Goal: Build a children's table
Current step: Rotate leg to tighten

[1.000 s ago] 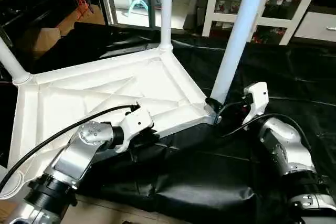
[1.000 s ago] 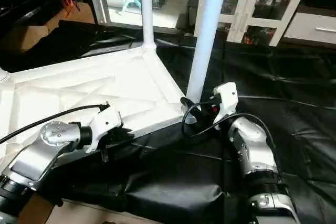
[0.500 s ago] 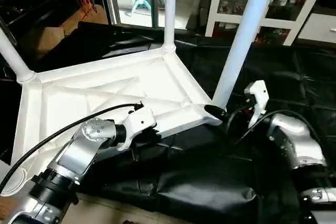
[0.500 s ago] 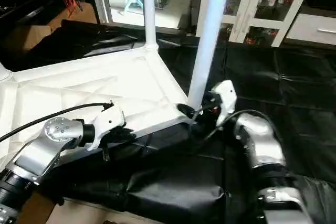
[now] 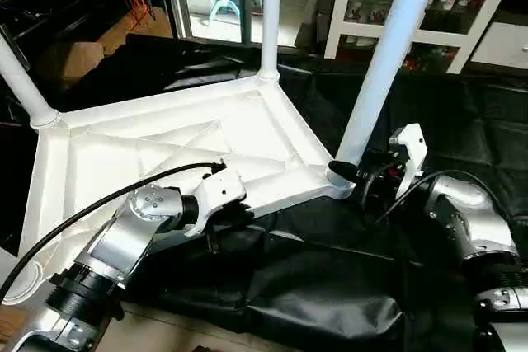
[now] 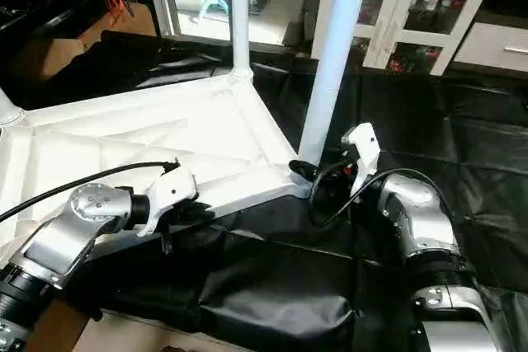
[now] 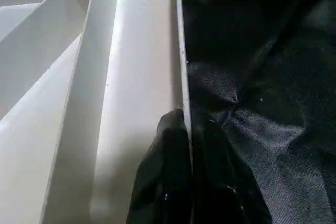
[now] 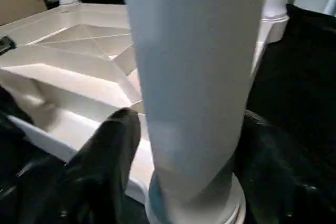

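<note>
Lying upside-down, white ribbed tabletop [image 5: 173, 142] has upright legs [image 5: 388, 55] socketed.

**White on black, silver at the edges**

I see a plain white tabletop [image 5: 165, 142], its underside crossed by raised white ribs. The legs [image 5: 386, 55] are white too, the nearest reading faintly blue-grey. Beneath lies a black sheet [image 5: 330, 286], creased and slightly glossy. My forearms [image 5: 124, 241] are silver, with white wrist housings, black fingers [image 7: 168, 182] and black cables [image 5: 99, 208]. Behind stands a white cabinet [image 5: 462, 14].
</note>
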`<state>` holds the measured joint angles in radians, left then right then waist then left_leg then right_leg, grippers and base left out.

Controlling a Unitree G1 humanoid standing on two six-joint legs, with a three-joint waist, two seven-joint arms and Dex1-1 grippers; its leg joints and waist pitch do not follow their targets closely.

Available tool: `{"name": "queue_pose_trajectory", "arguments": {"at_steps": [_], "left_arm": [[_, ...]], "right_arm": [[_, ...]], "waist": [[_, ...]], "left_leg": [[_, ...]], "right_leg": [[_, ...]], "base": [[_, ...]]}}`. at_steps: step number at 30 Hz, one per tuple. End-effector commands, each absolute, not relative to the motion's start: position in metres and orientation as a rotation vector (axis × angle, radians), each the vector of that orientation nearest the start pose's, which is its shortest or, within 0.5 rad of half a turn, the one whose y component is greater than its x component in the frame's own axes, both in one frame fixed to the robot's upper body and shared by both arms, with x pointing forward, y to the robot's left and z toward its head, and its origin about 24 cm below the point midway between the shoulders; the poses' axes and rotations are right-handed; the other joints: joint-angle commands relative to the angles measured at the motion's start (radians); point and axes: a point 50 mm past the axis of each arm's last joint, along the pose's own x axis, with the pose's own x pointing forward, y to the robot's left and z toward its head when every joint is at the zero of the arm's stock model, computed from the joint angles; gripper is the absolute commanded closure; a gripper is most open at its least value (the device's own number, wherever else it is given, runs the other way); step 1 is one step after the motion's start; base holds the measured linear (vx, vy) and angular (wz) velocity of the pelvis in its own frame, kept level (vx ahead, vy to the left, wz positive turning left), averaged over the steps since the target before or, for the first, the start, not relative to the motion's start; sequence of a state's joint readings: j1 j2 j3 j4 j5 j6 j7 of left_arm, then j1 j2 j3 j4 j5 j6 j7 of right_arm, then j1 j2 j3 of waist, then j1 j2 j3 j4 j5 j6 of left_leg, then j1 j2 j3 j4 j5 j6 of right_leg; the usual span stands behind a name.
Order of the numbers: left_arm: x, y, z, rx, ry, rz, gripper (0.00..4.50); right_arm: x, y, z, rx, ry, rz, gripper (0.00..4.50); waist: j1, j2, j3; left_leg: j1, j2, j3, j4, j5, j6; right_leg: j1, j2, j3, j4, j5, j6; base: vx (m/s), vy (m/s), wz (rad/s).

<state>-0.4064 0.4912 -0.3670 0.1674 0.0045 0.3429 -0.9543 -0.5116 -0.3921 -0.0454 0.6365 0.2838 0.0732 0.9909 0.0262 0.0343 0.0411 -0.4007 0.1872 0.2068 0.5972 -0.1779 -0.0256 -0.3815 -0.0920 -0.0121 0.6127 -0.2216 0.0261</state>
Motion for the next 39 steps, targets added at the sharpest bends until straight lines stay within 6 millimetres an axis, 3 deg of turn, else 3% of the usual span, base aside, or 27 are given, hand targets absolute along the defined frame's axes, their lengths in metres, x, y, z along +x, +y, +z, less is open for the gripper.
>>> {"name": "queue_pose_trajectory", "arguments": {"at_steps": [1, 9, 11, 15, 16, 17, 18, 19, 20, 21, 22, 23, 24, 25, 26, 27, 28, 30, 31, 32, 33, 34, 36, 37, 39], "left_arm": [[0.28, 0.146, 0.032, 0.52, 0.6, -1.12, 4.5], [0.28, 0.144, 0.033, 0.502, 0.602, -1.126, 4.5], [0.28, 0.136, 0.034, 0.486, 0.594, -1.128, 4.5], [0.284, 0.113, 0.033, 0.443, 0.586, -1.051, 4.5], [0.284, 0.113, 0.033, 0.443, 0.586, -1.051, 4.5], [0.293, 0.094, 0.034, 0.379, 0.568, -0.921, 4.5], [0.299, 0.078, 0.037, 0.332, 0.551, -0.846, 4.5], [0.3, 0.067, 0.039, 0.31, 0.539, -0.825, 4.5], [0.301, 0.051, 0.042, 0.284, 0.523, -0.823, 4.5], [0.301, 0.051, 0.042, 0.284, 0.523, -0.823, 4.5], [0.298, 0.027, 0.047, 0.254, 0.492, -0.862, 4.5], [0.295, 0.02, 0.048, 0.248, 0.487, -0.9, 4.5], [0.292, 0.019, 0.048, 0.254, 0.484, -0.931, 4.5], [0.291, 0.019, 0.047, 0.26, 0.486, -0.948, 4.5], [0.289, 0.032, 0.042, 0.284, 0.498, -0.97, 4.5], [0.289, 0.032, 0.042, 0.284, 0.498, -0.97, 4.5], [0.287, 0.047, 0.038, 0.327, 0.484, -1.003, 4.5], [0.284, 0.065, 0.034, 0.362, 0.501, -1.028, 4.5], [0.281, 0.078, 0.032, 0.401, 0.482, -1.075, 4.5], [0.278, 0.084, 0.031, 0.424, 0.471, -1.101, 4.5], [0.273, 0.101, 0.028, 0.442, 0.498, -1.139, 4.5], [0.269, 0.11, 0.027, 0.447, 0.519, -1.158, 4.5], [0.264, 0.13, 0.028, 0.416, 0.546, -1.184, 4.5], [0.263, 0.138, 0.031, 0.38, 0.546, -1.185, 4.5], [0.262, 0.145, 0.036, 0.339, 0.541, -1.192, 4.5]], "right_arm": [[0.326, -0.192, 0.055, 0.031, 0.212, 0.833, 1.98], [0.328, -0.187, 0.048, 0.065, 0.209, 0.746, 2.51], [0.332, -0.183, 0.044, 0.088, 0.215, 0.654, 2.53], [0.338, -0.181, 0.025, 0.136, 0.273, 0.343, 2.55], [0.338, -0.181, 0.025, 0.136, 0.273, 0.343, 2.55], [0.336, -0.178, 0.01, 0.216, 0.327, 0.133, 2.55], [0.333, -0.173, -0.002, 0.283, 0.365, -0.002, 2.55], [0.331, -0.167, -0.007, 0.307, 0.384, -0.049, 2.55], [0.328, -0.157, -0.014, 0.323, 0.406, -0.089, 2.55], [0.328, -0.157, -0.014, 0.323, 0.406, -0.089, 2.55], [0.324, -0.135, -0.019, 0.343, 0.421, -0.076, 2.55], [0.324, -0.125, -0.02, 0.359, 0.425, -0.039, 2.55], [0.325, -0.117, -0.018, 0.379, 0.418, 0.013, 2.55], [0.326, -0.112, -0.017, 0.39, 0.414, 0.044, 2.55], [0.33, -0.107, -0.008, 0.352, 0.38, 0.19, 2.55], [0.33, -0.107, -0.008, 0.352, 0.38, 0.191, 2.55], [0.334, -0.109, 0.004, 0.301, 0.305, 0.315, 2.55], [0.335, -0.115, 0.016, 0.232, 0.22, 0.433, 2.55], [0.335, -0.124, 0.024, 0.196, 0.177, 0.495, 1.85], [0.335, -0.129, 0.027, 0.177, 0.157, 0.519, 1.85], [0.334, -0.141, 0.034, 0.147, 0.135, 0.582, 1.83], [0.333, -0.149, 0.039, 0.13, 0.125, 0.623, 1.72], [0.328, -0.165, 0.051, 0.1, 0.111, 0.772, 1.56], [0.323, -0.173, 0.056, 0.075, 0.119, 0.859, 1.44], [0.318, -0.182, 0.061, 0.044, 0.136, 0.943, 1.28]], "waist": [[-0.002, -0.007, -0.05], [-0.006, -0.005, -0.049], [-0.011, -0.002, -0.045], [-0.028, -0.002, -0.037], [-0.03, -0.002, -0.034], [-0.032, -0.006, -0.034], [-0.032, -0.002, -0.031], [-0.027, -0.007, -0.029], [-0.024, -0.01, -0.032], [-0.022, -0.009, -0.031], [-0.021, -0.008, -0.033], [-0.02, -0.008, -0.032], [-0.019, -0.009, -0.037], [-0.019, -0.004, -0.037], [-0.02, -0.004, -0.038], [-0.022, -0.006, -0.041], [-0.029, -0.007, -0.041], [-0.035, -0.008, -0.045], [-0.038, -0.008, -0.046], [-0.049, -0.012, -0.046], [-0.047, -0.009, -0.049], [-0.055, -0.01, -0.051], [-0.053, -0.008, -0.055], [-0.051, -0.003, -0.057], [-0.045, -0.005, -0.062]], "left_leg": [[0.037, 0.04, -0.018, -0.073, -0.182, 0.049], [0.037, 0.039, -0.018, -0.077, -0.212, 0.027], [0.036, 0.039, -0.019, -0.082, -0.243, 0.012], [0.042, 0.041, -0.025, -0.095, -0.366, -0.051], [0.046, 0.039, -0.027, -0.097, -0.405, -0.07], [0.048, 0.039, -0.028, -0.096, -0.431, -0.074], [0.058, 0.041, -0.027, -0.098, -0.46, -0.092], [0.072, 0.04, -0.028, -0.094, -0.503, -0.106], [0.075, 0.035, -0.03, -0.092, -0.526, -0.104], [0.072, 0.035, -0.032, -0.094, -0.527, -0.103], [0.063, 0.033, -0.037, -0.099, -0.525, -0.098], [0.061, 0.033, -0.037, -0.101, -0.527, -0.097], [0.058, 0.031, -0.041, -0.106, -0.519, -0.087], [0.055, 0.031, -0.042, -0.109, -0.515, -0.086], [0.054, 0.032, -0.043, -0.112, -0.506, -0.086], [0.05, 0.031, -0.044, -0.112, -0.501, -0.083], [0.041, 0.031, -0.044, -0.115, -0.48, -0.079], [0.037, 0.033, -0.044, -0.113, -0.459, -0.06], [0.033, 0.03, -0.046, -0.112, -0.442, -0.043], [0.029, 0.031, -0.043, -0.113, -0.434, -0.031], [0.027, 0.03, -0.048, -0.111, -0.413, -0.023], [0.017, 0.032, -0.048, -0.11, -0.371, -0.005], [0.023, 0.034, -0.041, -0.103, -0.311, 0.023], [0.025, 0.034, -0.038, -0.097, -0.253, 0.048], [0.026, 0.033, -0.03, -0.082, -0.135, 0.105]], "right_leg": [[0.018, -0.033, 0.013, -0.065, -0.055, -0.287], [0.017, -0.032, 0.014, -0.067, -0.059, -0.277], [0.014, -0.033, 0.015, -0.071, -0.102, -0.271], [0.001, -0.035, 0.017, -0.084, -0.265, -0.233], [-0.003, -0.035, 0.016, -0.091, -0.315, -0.215], [-0.006, -0.035, 0.017, -0.096, -0.344, -0.206], [-0.016, -0.037, 0.021, -0.103, -0.381, -0.191], [-0.03, -0.033, 0.021, -0.111, -0.42, -0.171], [-0.031, -0.033, 0.021, -0.117, -0.447, -0.144], [-0.03, -0.034, 0.022, -0.118, -0.449, -0.131], [-0.023, -0.033, 0.02, -0.117, -0.438, -0.112], [-0.025, -0.032, 0.02, -0.12, -0.433, -0.104], [-0.016, -0.031, 0.016, -0.12, -0.403, -0.09], [-0.014, -0.031, 0.016, -0.12, -0.387, -0.089], [-0.012, -0.029, 0.015, -0.119, -0.349, -0.092], [-0.008, -0.029, 0.013, -0.117, -0.327, -0.096], [-0.001, -0.029, 0.013, -0.112, -0.282, -0.108], [0.006, -0.03, 0.011, -0.111, -0.225, -0.127], [0.01, -0.03, 0.009, -0.111, -0.213, -0.136], [0.013, -0.031, 0.01, -0.108, -0.212, -0.153], [0.021, -0.031, 0.007, -0.106, -0.199, -0.156], [0.029, -0.032, 0.005, -0.099, -0.165, -0.171], [0.028, -0.03, 0.006, -0.093, -0.082, -0.21], [0.032, -0.028, 0.006, -0.082, -0.003, -0.24], [0.036, -0.028, 0.006, -0.07, 0.143, -0.283]], "base": [[0.0, 0.0, 0.0], [0.0, 0.0, 0.0], [0.0, 0.0, 0.0], [0.0, 0.0, 0.0], [0.0, 0.0, 0.0], [-0.057, 0.017, -0.02], [0.0, 0.0, 0.0], [0.0, 0.0, 0.0], [0.0, 0.0, 0.0], [0.0, 0.0, 0.0], [0.0, 0.0, 0.0], [0.0, 0.0, 0.0], [0.0, 0.0, 0.0], [0.0, 0.0, 0.0], [0.0, 0.0, 0.0], [0.0, 0.0, 0.0], [0.0, 0.0, 0.0], [0.0, 0.0, 0.0], [0.0, 0.0, 0.0], [0.0, 0.0, 0.0], [0.0, 0.0, 0.0], [0.0, 0.0, 0.0], [0.0, 0.0, 0.0], [0.051, -0.001, -0.05], [0.0, 0.0, 0.0]]}}
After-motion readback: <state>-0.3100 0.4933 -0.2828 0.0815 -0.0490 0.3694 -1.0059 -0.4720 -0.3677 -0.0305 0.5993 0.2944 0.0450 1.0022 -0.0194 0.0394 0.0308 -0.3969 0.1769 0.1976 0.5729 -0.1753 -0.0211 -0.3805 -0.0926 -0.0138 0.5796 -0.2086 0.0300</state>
